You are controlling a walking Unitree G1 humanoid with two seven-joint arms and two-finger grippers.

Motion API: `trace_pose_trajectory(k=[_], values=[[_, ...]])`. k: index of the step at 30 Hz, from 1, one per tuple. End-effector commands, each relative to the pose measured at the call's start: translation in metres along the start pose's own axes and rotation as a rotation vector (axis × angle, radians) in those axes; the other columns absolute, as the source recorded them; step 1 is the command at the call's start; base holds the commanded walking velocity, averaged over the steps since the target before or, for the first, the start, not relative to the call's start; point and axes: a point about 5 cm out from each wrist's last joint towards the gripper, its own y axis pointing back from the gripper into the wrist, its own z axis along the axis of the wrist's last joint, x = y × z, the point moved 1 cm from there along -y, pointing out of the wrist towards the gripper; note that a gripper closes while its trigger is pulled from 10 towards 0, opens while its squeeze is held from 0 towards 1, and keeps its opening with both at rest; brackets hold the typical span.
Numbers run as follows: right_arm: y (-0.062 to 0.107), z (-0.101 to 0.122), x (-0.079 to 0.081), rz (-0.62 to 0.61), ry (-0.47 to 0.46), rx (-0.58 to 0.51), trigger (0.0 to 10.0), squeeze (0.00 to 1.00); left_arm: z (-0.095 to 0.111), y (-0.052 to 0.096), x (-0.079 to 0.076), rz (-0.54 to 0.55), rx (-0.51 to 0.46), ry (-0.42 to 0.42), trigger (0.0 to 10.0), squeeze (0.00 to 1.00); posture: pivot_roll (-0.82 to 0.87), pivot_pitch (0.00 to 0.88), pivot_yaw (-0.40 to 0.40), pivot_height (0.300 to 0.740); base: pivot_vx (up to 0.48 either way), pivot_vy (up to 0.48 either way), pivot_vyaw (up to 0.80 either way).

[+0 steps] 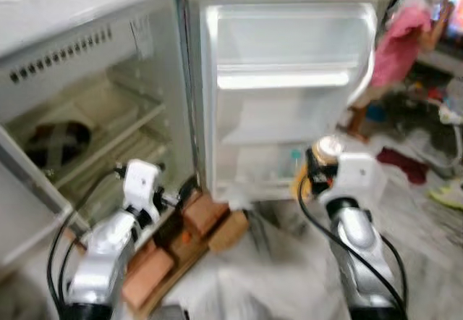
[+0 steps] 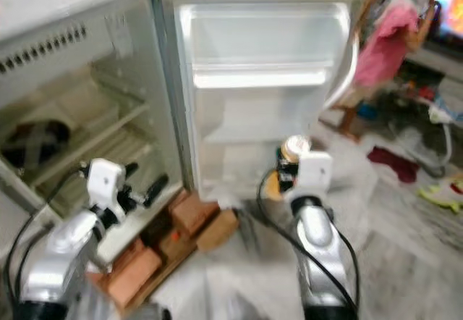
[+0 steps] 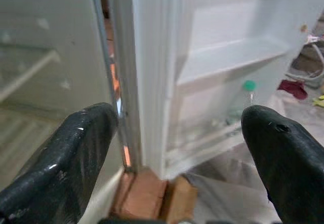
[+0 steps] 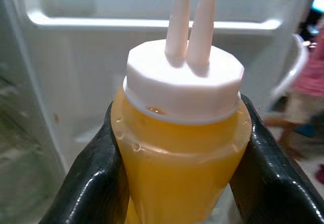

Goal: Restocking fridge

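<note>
Fridge [image 1: 108,117] restocking is at the carry-in step: the yellow squeeze bottle [image 4: 179,148], with its white twin-spout cap, is clenched between the two black fingers of the right gripper [image 1: 318,171], held upright in front of the open fridge door [image 1: 286,95] and low against its bottom rack. The jaws press on both sides of the bottle's shoulder, so the grip looks firm.

The door stands swung wide, its inner shelves mostly bare; a clear bottle with a green cap [image 3: 242,100] stands in the lowest door rack. Beside the door, the fridge's main compartment shows shelves with a dark, round object on one of them. The left gripper [image 1: 170,193] hovers near the fridge's bottom corner, above the bricks [image 1: 206,222] that prop the fridge off the floor; its jaws are spread apart with nothing between them.

A person in a pink top [image 1: 401,41] stands beyond the door, well apart from the fridge.

Judging from this, the next move calls for lifting the bottle over the rail of a door rack, lowering it upright beside the green-capped bottle, then releasing. The head views are blurred, so fine alignment is uncertain.
</note>
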Motion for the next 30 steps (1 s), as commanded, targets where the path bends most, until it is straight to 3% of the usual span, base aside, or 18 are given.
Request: trace_pose_trajectory(k=[1,11,25,30], values=[[0.0020,0.0034,-0.0123,-0.036,0.015,-0.010,10.0,0.00,0.0016,-0.0033,-0.0080,-0.026,-0.006,-0.003,10.0,0.00,-0.04,0.040,-0.039,0.740,0.375,0.000,0.00],[-0.0017,0.0029,-0.0102,-0.015,0.021,0.001,10.0,0.00,0.0023,-0.0020,-0.0121,-0.031,-0.022,0.006,10.0,0.00,-0.03,0.041,-0.058,0.740,0.170,0.000,0.00],[-0.0025,0.0039,-0.0085,-0.005,0.025,-0.001,10.0,0.00,0.0035,-0.0037,-0.0117,-0.033,-0.026,0.001,10.0,0.00,-0.04,0.046,-0.059,0.740,0.469,0.000,0.00],[-0.0028,0.0033,-0.0073,-0.004,0.020,0.003,10.0,0.00,0.0031,-0.0017,-0.0106,-0.019,-0.026,0.009,10.0,0.00,-0.03,0.049,-0.062,0.740,0.000,0.000,0.00]])
